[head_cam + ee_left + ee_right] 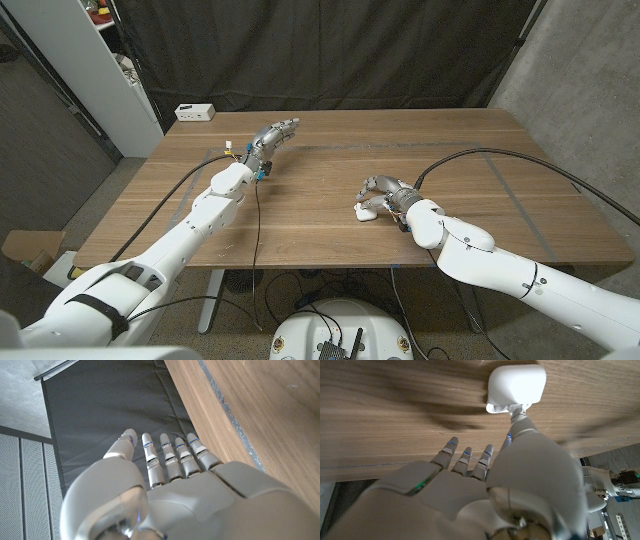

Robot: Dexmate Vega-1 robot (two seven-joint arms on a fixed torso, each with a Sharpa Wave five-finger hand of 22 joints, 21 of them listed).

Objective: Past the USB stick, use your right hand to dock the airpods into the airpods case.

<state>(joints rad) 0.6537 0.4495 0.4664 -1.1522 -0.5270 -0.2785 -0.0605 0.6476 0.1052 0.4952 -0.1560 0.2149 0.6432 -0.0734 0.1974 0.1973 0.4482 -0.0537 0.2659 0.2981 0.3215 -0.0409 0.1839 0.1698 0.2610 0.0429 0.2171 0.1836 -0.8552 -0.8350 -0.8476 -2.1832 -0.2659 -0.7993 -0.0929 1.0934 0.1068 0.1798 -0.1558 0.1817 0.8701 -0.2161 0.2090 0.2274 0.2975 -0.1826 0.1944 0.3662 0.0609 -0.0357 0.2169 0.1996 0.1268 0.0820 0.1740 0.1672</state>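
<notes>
The white airpods case (516,387) is seen lying on the wooden table (330,215), a little right of the middle and toward the near edge, with its lid apparently swung open on the side touched by the right hand. Whether the airpods are already seated inside cannot be told; no loose earbud can be made out on the wood, and no USB stick can be picked out either.

The case is touched by the right hand (388,196), which is set just beside it. In the right wrist view, one fingertip (519,409) is pressed against the case's open edge, while the other fingers (466,457) are held apart and curled slightly toward the tabletop. Nothing is seen to be gripped, so the hand is judged to be unclenched and holding nothing, though a small earbud hidden under the fingertip cannot be ruled out. The contact is probably meant for pushing something home or steadying the case.

The left hand (274,135) is held well apart, raised over the far left part of the table, with its fingers (170,457) extended side by side and nothing in them, presumably parked out of the way.

A white boxy object (195,112) is seen on the table's far left corner.
</notes>
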